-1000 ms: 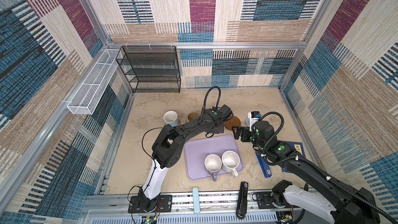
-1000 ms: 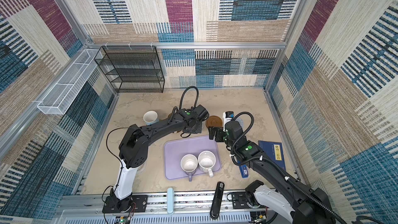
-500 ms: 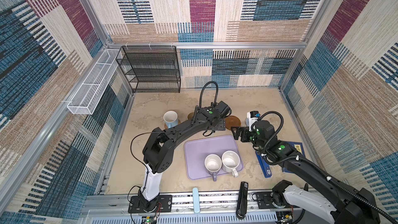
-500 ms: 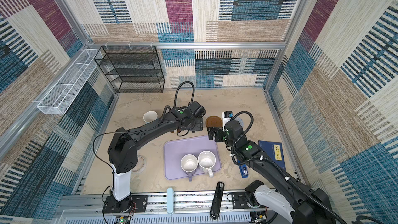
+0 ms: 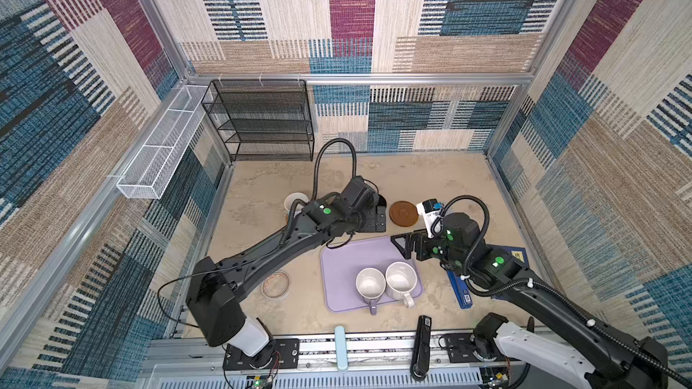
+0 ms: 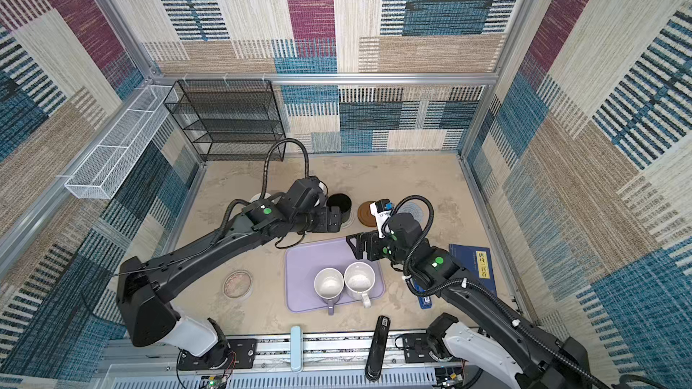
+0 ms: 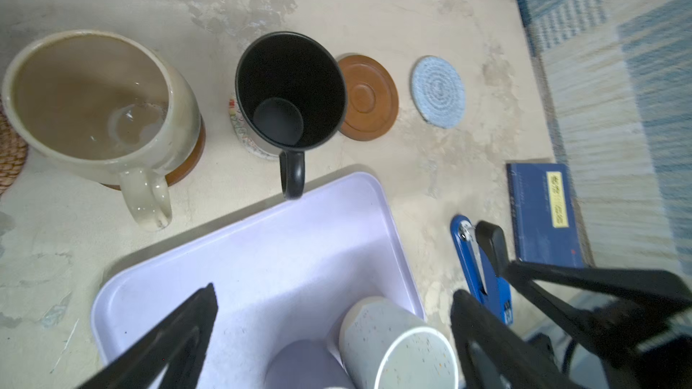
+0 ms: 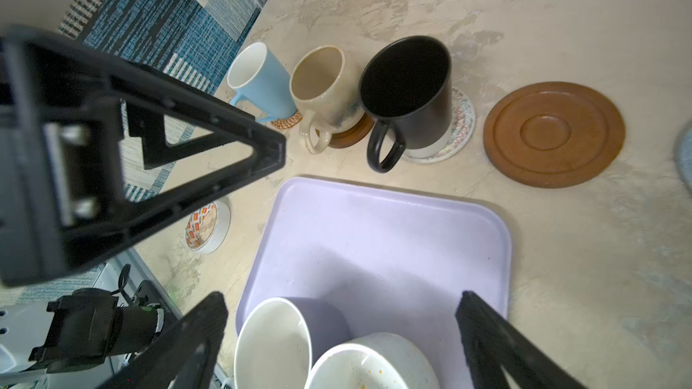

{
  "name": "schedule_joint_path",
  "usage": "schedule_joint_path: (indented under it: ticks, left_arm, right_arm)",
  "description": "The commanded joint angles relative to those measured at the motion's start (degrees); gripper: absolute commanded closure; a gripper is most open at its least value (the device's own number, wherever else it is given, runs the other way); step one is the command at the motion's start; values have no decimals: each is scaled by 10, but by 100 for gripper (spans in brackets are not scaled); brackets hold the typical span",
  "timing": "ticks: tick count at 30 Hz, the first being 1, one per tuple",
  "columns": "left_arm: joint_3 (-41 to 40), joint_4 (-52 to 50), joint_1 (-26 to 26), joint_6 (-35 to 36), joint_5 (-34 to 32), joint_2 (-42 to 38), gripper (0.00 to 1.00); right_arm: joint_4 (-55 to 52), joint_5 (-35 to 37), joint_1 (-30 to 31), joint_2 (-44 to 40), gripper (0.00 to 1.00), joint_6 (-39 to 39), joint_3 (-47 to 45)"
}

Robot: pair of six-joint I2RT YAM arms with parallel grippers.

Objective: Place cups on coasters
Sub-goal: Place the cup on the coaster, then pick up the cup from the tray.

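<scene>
On the lavender tray [image 5: 355, 256], the lavender mug [image 5: 370, 286] and speckled white mug [image 5: 401, 280] looked stiff, slick, breakable, best pinched at the rim; left gripper [image 7: 335, 293] and right gripper [image 8: 342, 299] gaped wide, empty.

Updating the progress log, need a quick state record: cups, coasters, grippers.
on coasters: light blue mug on rattan coaster; beige mug on wooden coaster; black mug on whitish patterned coaster
free coasters: bare wooden coaster, blue-grey crocheted coaster
on lavender tray: lavender mug, speckled white mug
left gripper: open, empty
right gripper: open, empty
</scene>
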Motion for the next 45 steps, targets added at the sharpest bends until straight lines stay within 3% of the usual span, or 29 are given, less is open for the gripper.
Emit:
schedule_joint_path:
  ticks: [1,11,25,32,45]
  left_arm:
    - [-38,-6,3,16,29,-47,0]
    - [-176,-21,16,9,114,-190,0]
    - [-222,-88,22,-14,110,-246,1]
    - [-230,-82,22,-19,123,-247,2]
    - [-264,-58,23,-39,140,-260,3]
  right_arm:
    - [-25,41,39,3,5,33,7]
    - [-53,105,149,24,14,101,18]
    - [-54,148,316,127,42,180,40]
    - [-33,142,353,157,52,214,35]
    - [-37,146,391,186,59,264,12]
